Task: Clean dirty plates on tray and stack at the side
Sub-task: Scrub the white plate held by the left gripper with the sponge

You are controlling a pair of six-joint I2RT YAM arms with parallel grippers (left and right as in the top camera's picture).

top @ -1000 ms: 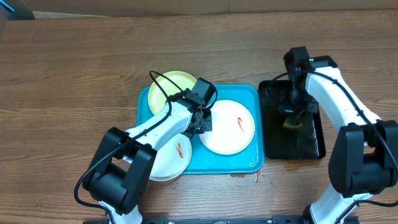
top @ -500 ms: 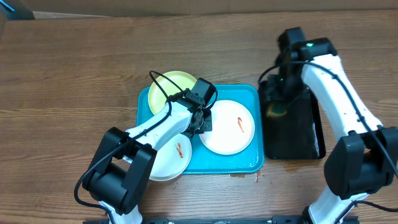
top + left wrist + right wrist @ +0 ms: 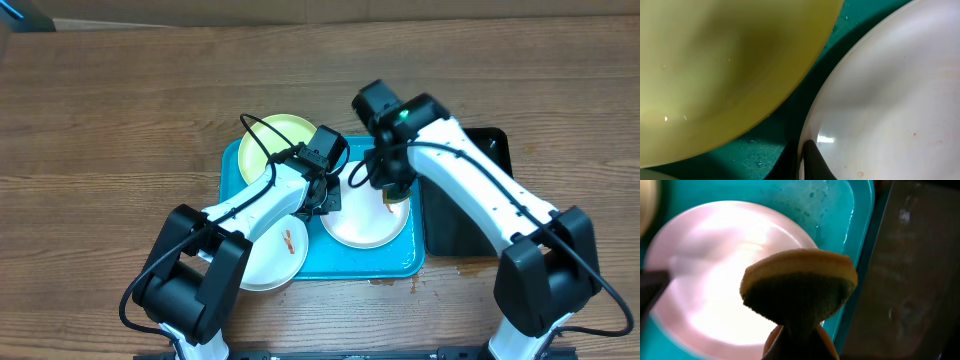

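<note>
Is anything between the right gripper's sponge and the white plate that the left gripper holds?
Nothing visible. The sponge is over the white plate, at its right part; the left gripper pinches its left rim, clear of the sponge.

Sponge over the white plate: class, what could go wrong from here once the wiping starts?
1. The left gripper pinches only the rim of the white plate. Pressing down with the sponge in the right gripper could tip the plate or slide it out of that grip.
2. The front plate sticks out past the tray rim. A nudge from the left arm may push it off.
</note>
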